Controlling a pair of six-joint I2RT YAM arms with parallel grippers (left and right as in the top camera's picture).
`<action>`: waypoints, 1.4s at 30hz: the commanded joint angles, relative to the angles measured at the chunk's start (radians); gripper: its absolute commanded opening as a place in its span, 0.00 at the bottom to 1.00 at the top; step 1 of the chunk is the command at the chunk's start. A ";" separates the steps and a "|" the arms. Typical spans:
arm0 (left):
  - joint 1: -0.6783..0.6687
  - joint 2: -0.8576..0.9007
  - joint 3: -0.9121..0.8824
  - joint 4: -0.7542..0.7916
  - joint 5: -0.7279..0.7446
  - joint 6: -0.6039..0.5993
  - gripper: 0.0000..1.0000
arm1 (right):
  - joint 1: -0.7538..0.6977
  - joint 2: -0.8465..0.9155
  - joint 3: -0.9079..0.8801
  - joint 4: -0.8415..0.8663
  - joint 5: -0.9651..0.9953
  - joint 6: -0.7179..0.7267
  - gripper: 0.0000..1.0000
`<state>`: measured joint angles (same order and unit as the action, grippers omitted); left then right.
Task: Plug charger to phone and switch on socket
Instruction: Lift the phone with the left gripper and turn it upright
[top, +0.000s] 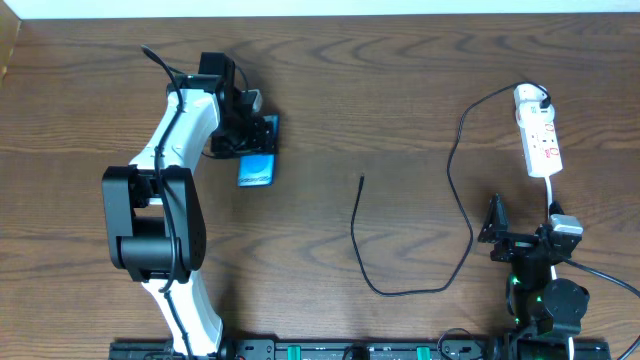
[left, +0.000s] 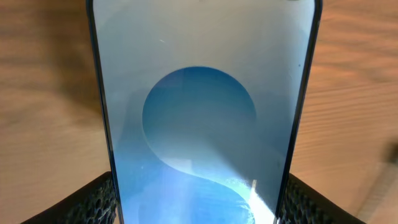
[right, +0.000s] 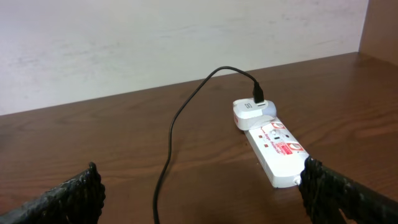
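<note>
The phone (left: 199, 124), with a blue-cyan screen, fills the left wrist view, and the dark fingers (left: 93, 202) of my left gripper (left: 199, 205) press on both of its long edges. From overhead the phone (top: 257, 168) sits at the left of the table under the left gripper (top: 256, 138). The charger (top: 357, 235) is a thin black cable lying loose mid-table, its tip at the far end. It runs right and up to the white socket (top: 540, 140). My right gripper (right: 205, 199) stands open near the socket (right: 280, 149), nothing between its fingers.
The charger's cable (right: 171, 143) ends in a white adapter (right: 252, 112) plugged into the far end of the socket. The socket's white cord (top: 552, 195) runs down past the right arm. A pale wall borders the table's far edge.
</note>
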<state>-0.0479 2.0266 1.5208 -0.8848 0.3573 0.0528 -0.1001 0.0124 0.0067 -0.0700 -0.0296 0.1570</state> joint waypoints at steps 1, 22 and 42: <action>0.002 -0.047 0.017 0.047 0.322 -0.042 0.07 | 0.003 -0.006 -0.001 -0.004 0.002 0.003 0.99; 0.002 -0.047 0.017 0.444 0.945 -1.109 0.07 | 0.003 -0.006 -0.001 -0.004 0.001 0.003 0.99; 0.002 -0.047 0.017 0.457 1.023 -1.442 0.07 | 0.003 -0.006 -0.001 -0.004 0.001 0.003 0.99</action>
<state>-0.0486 2.0266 1.5208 -0.4335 1.3304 -1.3670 -0.1001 0.0124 0.0067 -0.0700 -0.0296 0.1570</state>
